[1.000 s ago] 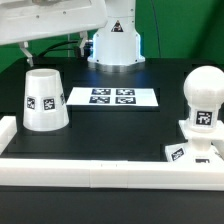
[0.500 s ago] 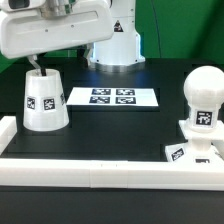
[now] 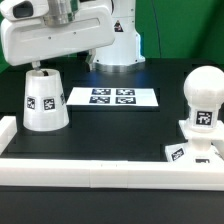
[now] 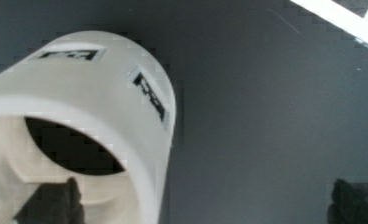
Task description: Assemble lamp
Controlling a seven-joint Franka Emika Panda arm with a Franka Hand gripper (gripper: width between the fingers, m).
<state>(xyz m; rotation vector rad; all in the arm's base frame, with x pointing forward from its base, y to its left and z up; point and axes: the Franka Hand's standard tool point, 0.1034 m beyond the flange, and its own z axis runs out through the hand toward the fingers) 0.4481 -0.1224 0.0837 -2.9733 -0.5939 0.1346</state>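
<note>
The white tapered shade (image 3: 43, 100) stands on the black table at the exterior view's left, narrow end up, with a tag on its side. My gripper (image 3: 38, 65) hangs right above its top rim, jaws open. In the wrist view the shade (image 4: 92, 120) fills the left half of the frame with its dark opening showing; one fingertip (image 4: 53, 203) is over the opening and the other (image 4: 359, 200) is outside the wall. The bulb (image 3: 204, 100) stands upright on the square base (image 3: 196, 148) at the exterior view's right.
The marker board (image 3: 112, 97) lies flat in the middle of the table. White border rails (image 3: 100, 170) run along the front and left edges. The arm's white pedestal (image 3: 118, 45) stands at the back.
The gripper has come down and forward from the top left until it hangs just above the shade's rim. The shade, bulb and base have not moved.
</note>
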